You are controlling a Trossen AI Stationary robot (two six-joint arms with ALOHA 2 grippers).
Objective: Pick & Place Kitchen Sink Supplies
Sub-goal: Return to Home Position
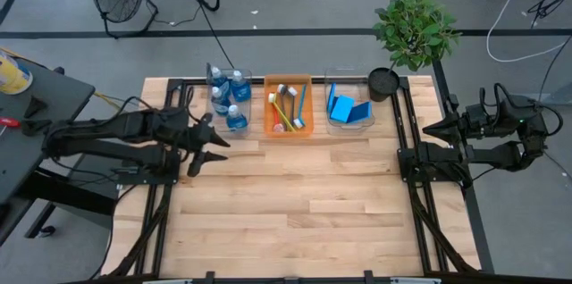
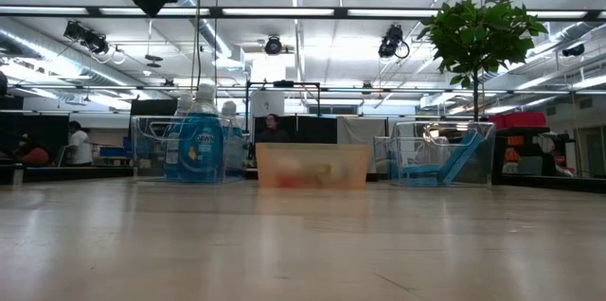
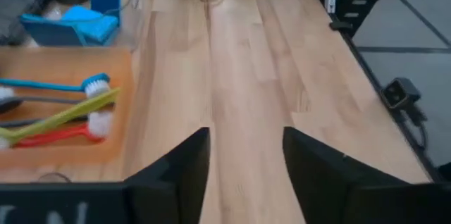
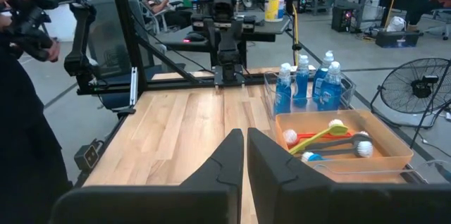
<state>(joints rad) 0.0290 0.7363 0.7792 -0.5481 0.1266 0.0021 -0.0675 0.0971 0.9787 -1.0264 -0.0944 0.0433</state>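
Brushes smeared and cropped, sponges clipped
From table height the orange bin (image 2: 311, 166) blurs the brushes (image 2: 295, 177) inside to colour smears. In the left wrist view their handles run off the picture's edge, and the blue sponges (image 3: 76, 24) are clipped by it.

four small clear bottles (image 1: 236, 116) with blue contents and white caps stood upright, bunched together in the left clear bin (image 1: 250, 96) near the far edge of the table (image 1: 295, 204). five thin white-bristled brushes (image 1: 288, 110), red, blue, yellow-green and dark grey, lay crossed in the orange bin (image 1: 267, 96) just beside it. blue sponges (image 1: 349, 112) leaned on edge in the right clear bin (image 1: 348, 71).
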